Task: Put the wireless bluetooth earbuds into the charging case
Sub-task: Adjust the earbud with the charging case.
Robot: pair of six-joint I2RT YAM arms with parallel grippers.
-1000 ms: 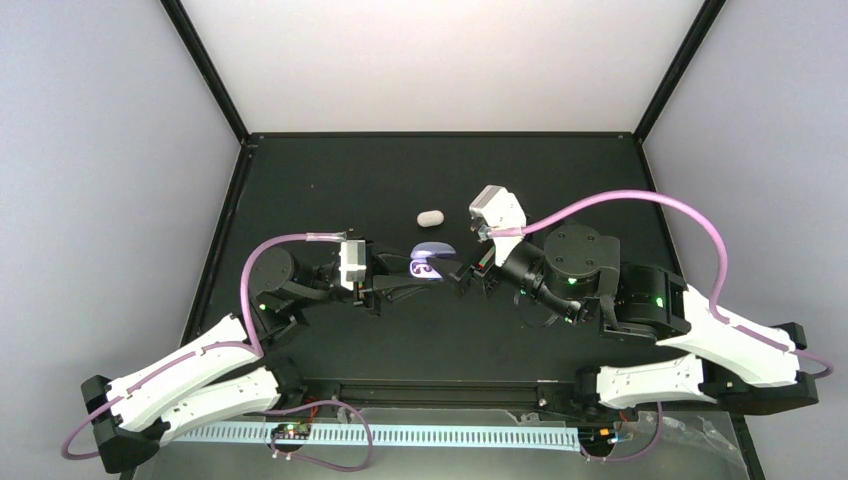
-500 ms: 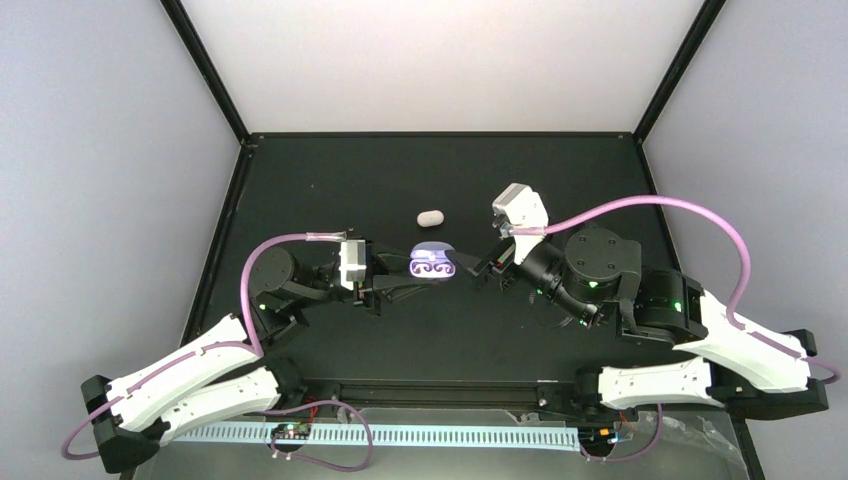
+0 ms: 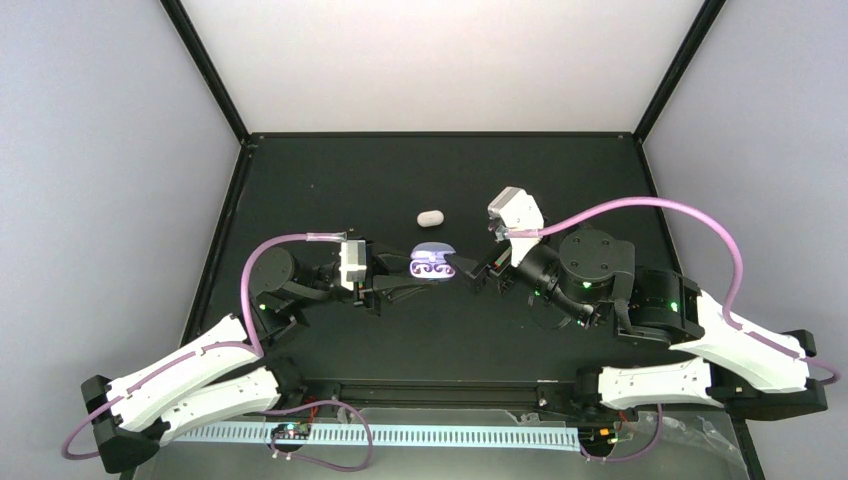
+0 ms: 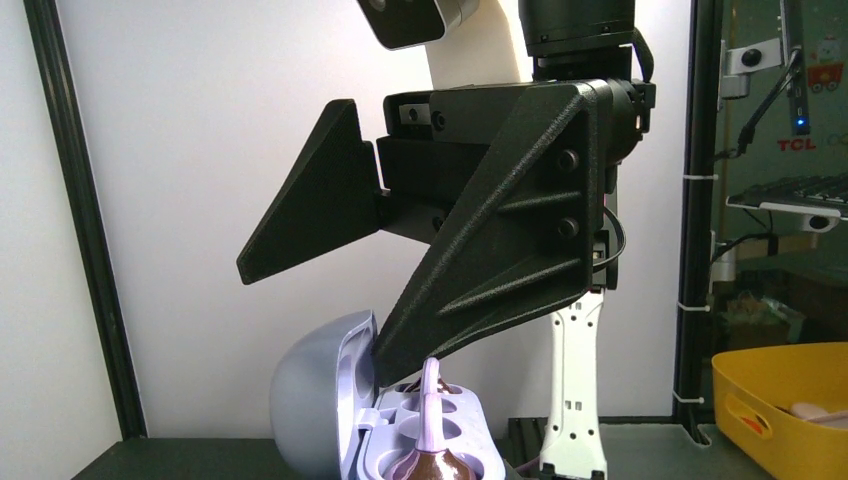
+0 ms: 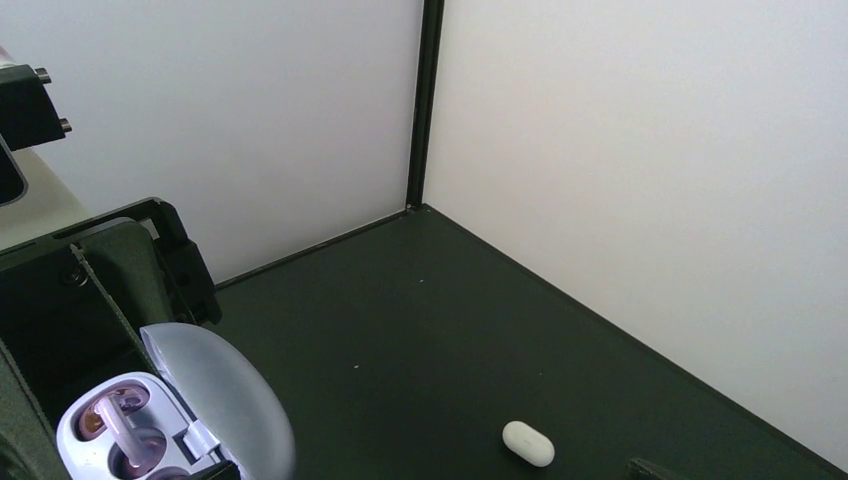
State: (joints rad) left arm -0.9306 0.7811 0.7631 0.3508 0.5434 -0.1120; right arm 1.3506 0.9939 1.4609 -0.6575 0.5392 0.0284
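Open case (image 3: 433,264): middle of table (image 3: 330,180).
Earbuds (image 5: 103,412): in open case.
Closed case (image 3: 430,217): behind open case, apart.
Left gripper (image 3: 405,283): left of open case.
Right gripper (image 3: 478,272): right of open case.

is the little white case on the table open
No, the white case lies closed, a smooth oval with no lid raised.
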